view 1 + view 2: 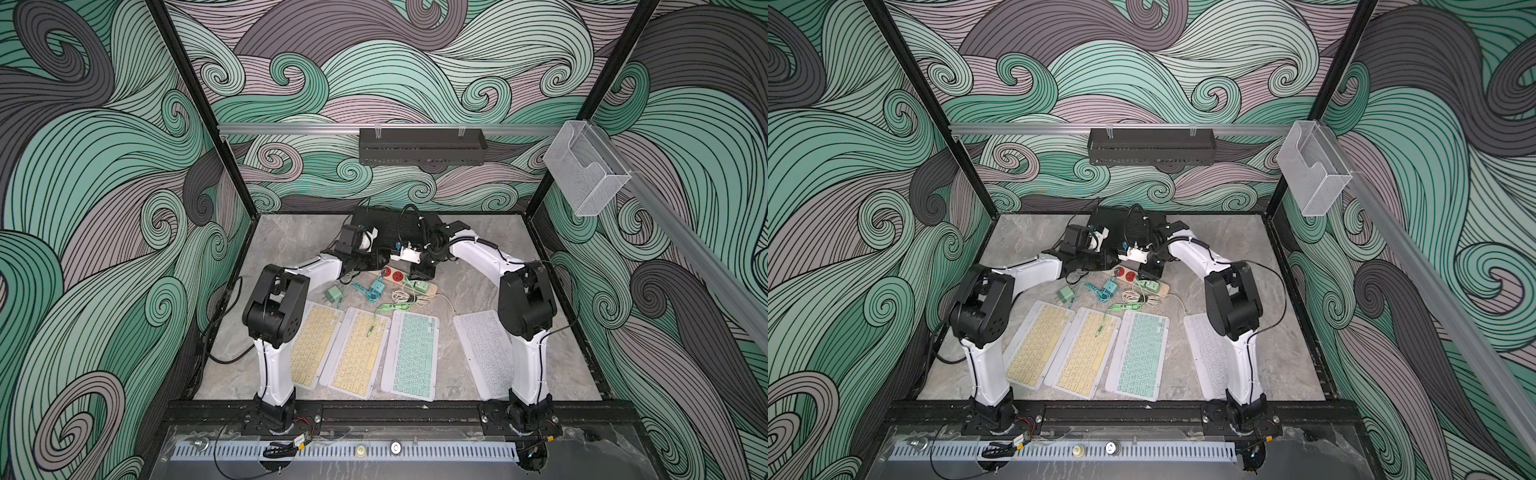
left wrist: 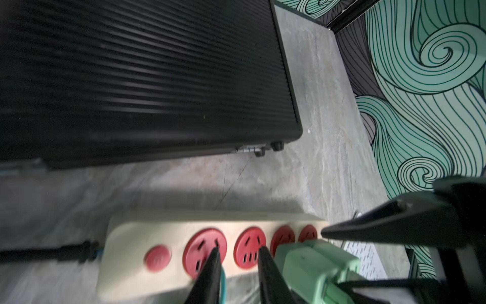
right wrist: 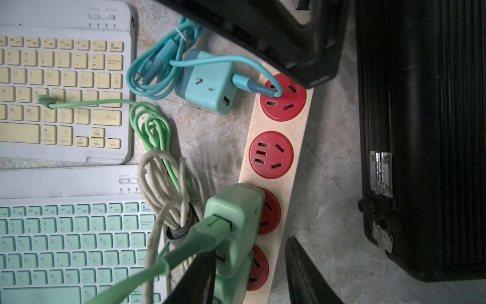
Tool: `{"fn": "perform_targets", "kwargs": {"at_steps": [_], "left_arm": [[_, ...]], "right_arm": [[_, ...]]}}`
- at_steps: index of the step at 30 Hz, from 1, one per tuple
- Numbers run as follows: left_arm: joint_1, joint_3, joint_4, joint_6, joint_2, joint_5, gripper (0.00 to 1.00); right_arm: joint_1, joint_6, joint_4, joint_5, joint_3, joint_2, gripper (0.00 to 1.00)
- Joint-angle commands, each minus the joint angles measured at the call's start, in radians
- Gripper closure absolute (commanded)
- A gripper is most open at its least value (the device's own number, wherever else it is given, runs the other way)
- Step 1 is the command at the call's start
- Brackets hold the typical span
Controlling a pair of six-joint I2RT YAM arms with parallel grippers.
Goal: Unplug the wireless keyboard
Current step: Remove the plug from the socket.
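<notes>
The right jaws stand spread, with the end green adapter point(image 3: 234, 287) and the power strip point(image 3: 278, 125) between them; the adapter sits just beside one jaw. They should close squarely on the adapter's body (not its lead) and draw it straight out of the socket. The left jaws are slightly apart over the strip's red sockets, pinching nothing, with the teal cable point(image 3: 244, 82) just inside one jaw. They could brace the strip against the table point(image 3: 210, 136). The white keyboard point(image 1: 482, 353), probably the wired one, lies behind the right jaws, towards that arm's base.

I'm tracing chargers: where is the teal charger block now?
In the right wrist view, the teal charger block lies on the table between the power strip and a yellow keyboard, beside its coiled teal cable.
</notes>
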Motion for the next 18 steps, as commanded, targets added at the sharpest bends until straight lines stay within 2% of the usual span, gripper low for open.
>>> {"fn": "perform_targets", "kwargs": {"at_steps": [1, 5, 9, 18], "left_arm": [[-0.017, 0.073, 0.042, -0.060, 0.068, 0.048, 0.73], [-0.019, 0.159, 0.006, -0.073, 0.181, 0.052, 0.76], [-0.014, 0.204, -0.017, -0.087, 0.263, 0.039, 0.78], [-0.010, 0.240, -0.030, -0.116, 0.340, 0.035, 0.79]], "right_arm": [[-0.019, -0.017, -0.070, -0.046, 0.042, 0.027, 0.55], [-0.022, -0.049, -0.098, -0.016, 0.073, 0.047, 0.54], [-0.022, -0.069, -0.215, -0.039, 0.163, 0.079, 0.53], [-0.006, -0.062, -0.356, -0.021, 0.281, 0.159, 0.50]]}}
